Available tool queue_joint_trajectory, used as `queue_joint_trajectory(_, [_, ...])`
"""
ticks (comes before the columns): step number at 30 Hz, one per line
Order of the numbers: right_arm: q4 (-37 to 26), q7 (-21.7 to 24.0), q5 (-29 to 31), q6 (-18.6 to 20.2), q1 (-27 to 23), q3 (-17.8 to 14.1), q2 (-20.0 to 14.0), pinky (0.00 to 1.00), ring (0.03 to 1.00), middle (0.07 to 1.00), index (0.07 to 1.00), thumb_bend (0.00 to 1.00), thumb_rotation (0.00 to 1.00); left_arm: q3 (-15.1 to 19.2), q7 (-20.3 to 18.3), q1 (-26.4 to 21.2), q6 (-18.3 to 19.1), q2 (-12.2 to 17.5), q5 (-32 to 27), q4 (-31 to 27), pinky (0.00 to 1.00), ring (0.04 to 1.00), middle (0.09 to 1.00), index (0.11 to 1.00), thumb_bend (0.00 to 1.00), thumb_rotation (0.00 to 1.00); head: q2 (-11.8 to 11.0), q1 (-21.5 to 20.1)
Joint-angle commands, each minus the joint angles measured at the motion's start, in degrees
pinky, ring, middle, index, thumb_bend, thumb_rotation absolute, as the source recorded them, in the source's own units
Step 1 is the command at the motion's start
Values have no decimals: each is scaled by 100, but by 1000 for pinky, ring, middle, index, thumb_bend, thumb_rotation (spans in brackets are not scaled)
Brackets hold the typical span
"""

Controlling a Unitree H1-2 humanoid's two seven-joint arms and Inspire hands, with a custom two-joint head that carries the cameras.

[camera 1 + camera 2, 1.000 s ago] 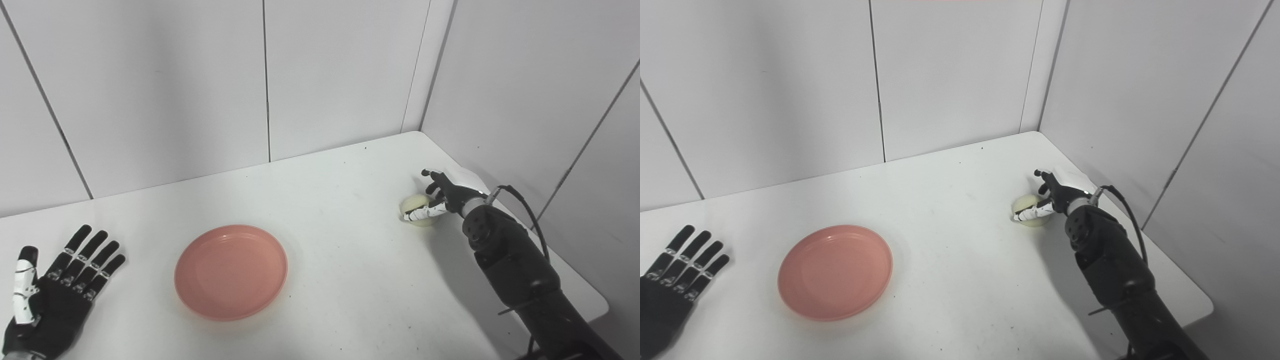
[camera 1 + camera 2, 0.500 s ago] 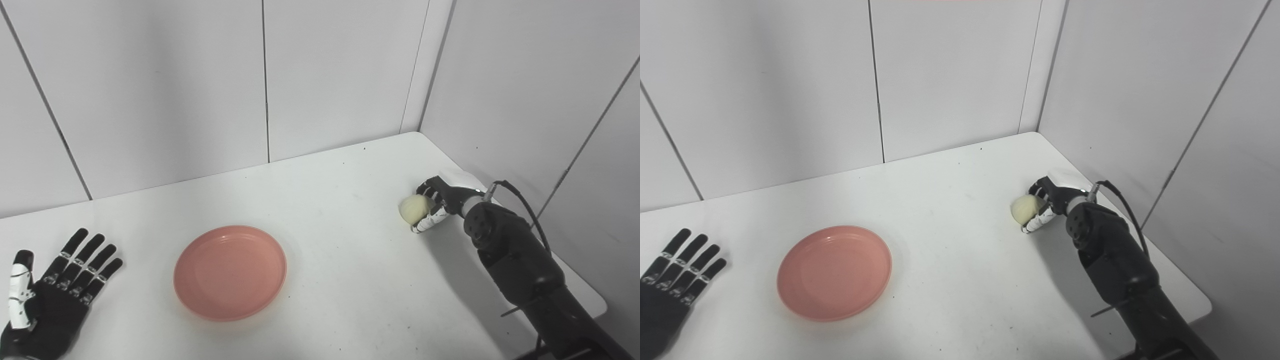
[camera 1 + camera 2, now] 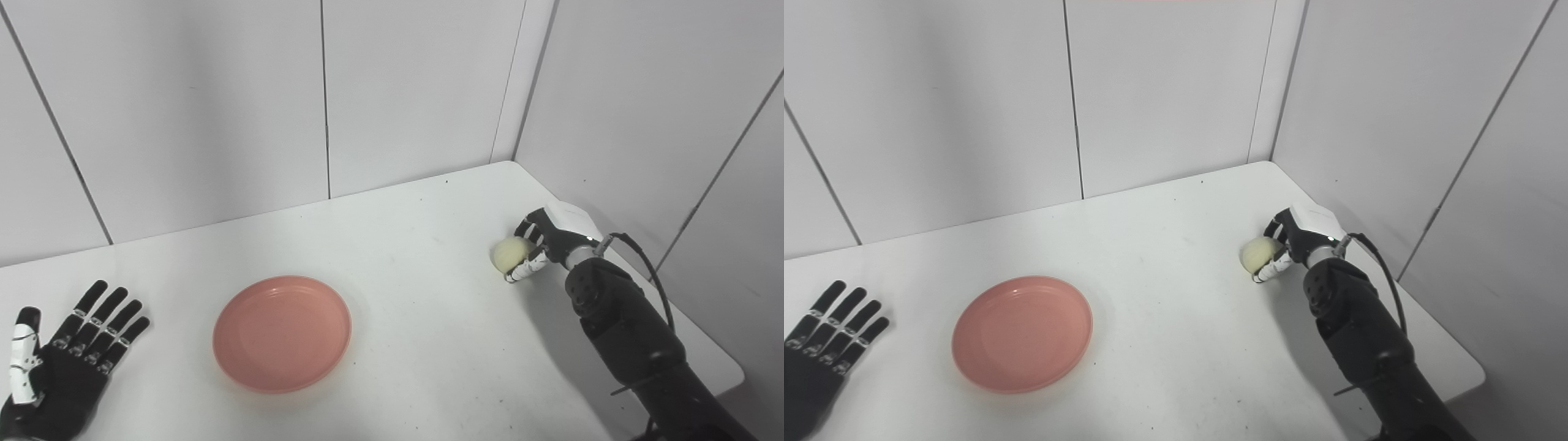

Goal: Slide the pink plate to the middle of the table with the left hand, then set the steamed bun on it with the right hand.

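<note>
The round pink plastic plate [image 3: 282, 332] sat mid-worktop, so sliding looked done. The right robot hand [image 3: 539, 248] clasped the pale round steamed bun [image 3: 510, 254], unplaced; the left robot hand [image 3: 61, 361] lay spread, empty.

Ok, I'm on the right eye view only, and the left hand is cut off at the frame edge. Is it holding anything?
Observer: No. The left eye view shows the whole left hand, palm included, lying flat with nothing in it.
Operator: And its thumb? I can't see one at all.
Observer: The thumb, white-backed, is splayed out to the left, apart from the fingers and on the side away from the pink plate.
</note>
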Motion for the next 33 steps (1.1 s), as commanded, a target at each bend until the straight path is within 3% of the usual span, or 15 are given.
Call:
queue_joint_trajectory(1, [-77, -209, 51, -86, -194, -37, -168, 352, 389, 464, 535, 516, 0, -116, 384, 408, 491, 10, 301, 337, 847, 863, 888, 893, 659, 881, -5, 40])
queue_joint_trajectory(5, [-60, -466, 168, -364, -146, -73, -192, 415, 425, 491, 508, 519, 0, -153, 417, 430, 467, -48, 324, 299, 840, 859, 885, 886, 656, 883, -49, 186])
queue_joint_trajectory(10, [-319, -656, 321, -706, -171, -92, -228, 414, 424, 508, 492, 518, 0, -258, 541, 450, 350, -173, 450, 255, 835, 854, 877, 880, 673, 858, -99, 586])
queue_joint_trajectory(12, [-425, -713, 413, -921, -210, -90, -235, 388, 399, 485, 528, 515, 0, -328, 614, 467, 333, -242, 489, 172, 843, 862, 881, 883, 687, 844, -117, 768])
queue_joint_trajectory(14, [-646, -629, 327, -866, -308, 13, -264, 431, 423, 494, 505, 518, 0, -400, 680, 495, 346, -328, 498, 52, 859, 878, 895, 893, 698, 836, -136, 971])
queue_joint_trajectory(16, [-789, -540, 287, -790, -401, 80, -272, 400, 404, 489, 525, 516, 0, -464, 735, 507, 336, -405, 525, -23, 872, 890, 906, 903, 700, 840, -145, 1191])
queue_joint_trajectory(21, [-1038, -455, 592, -1116, -792, 272, -20, 419, 414, 484, 519, 517, 0, -656, 1041, 547, 406, -691, 666, -341, 908, 920, 935, 933, 683, 891, -200, 1808])
queue_joint_trajectory(24, [-1342, -154, 490, -980, -1112, 686, 215, 415, 404, 478, 525, 516, 0, -765, 1258, 566, 477, -866, 757, -510, 918, 930, 943, 944, 676, 911, -203, 2177])
queue_joint_trajectory(26, [-1470, 4, 389, -828, -1270, 907, 337, 468, 423, 475, 518, 517, 0, -821, 1369, 557, 507, -957, 802, -565, 931, 940, 953, 953, 669, 929, -189, 2367])
queue_joint_trajectory(29, [-1547, 131, 311, -803, -1450, 1110, 540, 421, 412, 485, 531, 515, 0, -891, 1486, 526, 517, -1064, 876, -595, 954, 951, 962, 966, 646, 977, -185, 2568])
queue_joint_trajectory(33, [-1604, 197, 467, -1056, -1619, 1252, 904, 389, 399, 479, 541, 514, 0, -980, 1546, 465, 459, -1169, 955, -521, 959, 955, 967, 972, 638, 997, -197, 2831])
